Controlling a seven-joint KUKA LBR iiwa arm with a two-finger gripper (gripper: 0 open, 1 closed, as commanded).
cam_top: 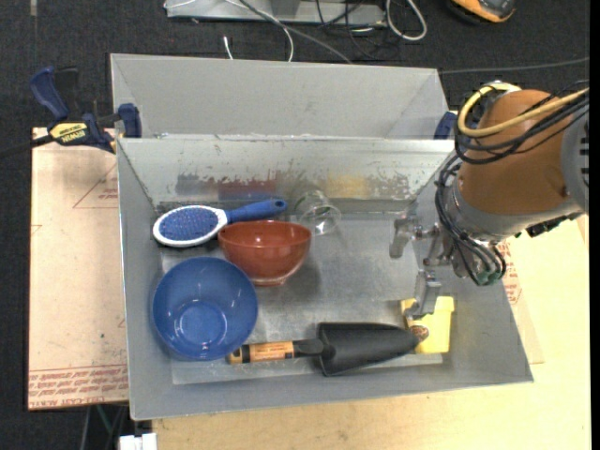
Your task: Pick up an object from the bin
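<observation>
- We see the arm (514, 157) come in from the right, its orange-covered wrist draped in cables above the right wall of the bin (361, 275).
- The claw (425, 307) points down into the front right corner, over a yellow block (441, 331).
- We cannot tell whether the claw is wide or narrow, nor whether it touches the block.
- The block is flat and squarish and lies near the right wall.
- A black trowel (366, 345) lies along the front, its blade tip against the block and its orange-brown handle pointing left.
- A glossy blue bowl (204, 309) sits front left, with a red bowl (265, 249) just behind it.
- At the back left lies a blue brush (192, 224) with a white-rimmed oval head, and a clear glass (317, 212) lies by the back wall.
</observation>
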